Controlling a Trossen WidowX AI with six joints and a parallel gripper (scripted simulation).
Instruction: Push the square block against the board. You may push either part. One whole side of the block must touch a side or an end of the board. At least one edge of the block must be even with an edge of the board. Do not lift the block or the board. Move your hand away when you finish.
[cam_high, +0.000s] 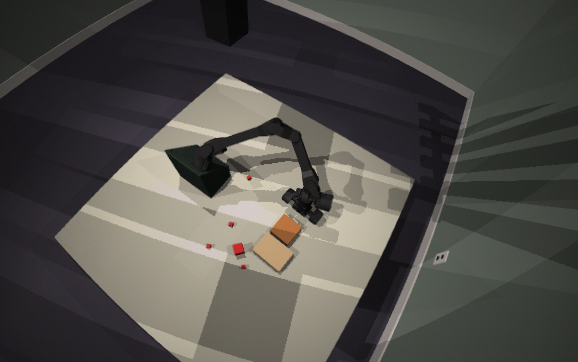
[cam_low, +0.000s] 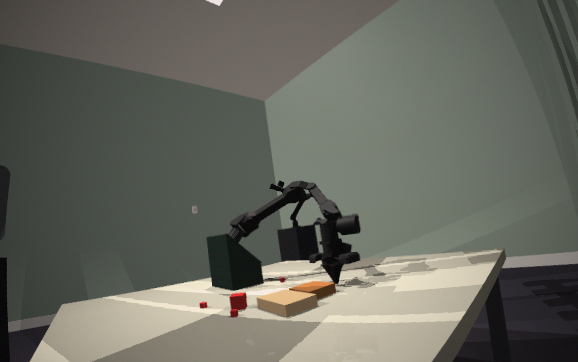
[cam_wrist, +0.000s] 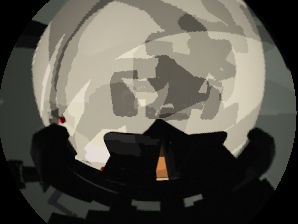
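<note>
The orange square block (cam_high: 286, 229) (cam_low: 314, 288) (cam_wrist: 161, 169) lies flat with one side along a long side of the tan board (cam_high: 273, 252) (cam_low: 287, 301). No gap shows between them in the top and exterior views. The block's left corner in the top camera looks about even with the board's upper corner; the board runs past the block at the other end. My gripper (cam_high: 303, 212) (cam_low: 336, 282) (cam_wrist: 158, 121) is shut and empty, pointing down low at the block's side away from the board. Whether the tips touch the block or table cannot be told.
A red cube (cam_high: 238, 248) (cam_low: 238, 301) stands beside the board. Several tiny red cubes lie around, one near the board (cam_high: 243, 267) and one near the dark arm base (cam_high: 202, 172) (cam_low: 232, 265). The table's edge runs beyond the gripper on the right.
</note>
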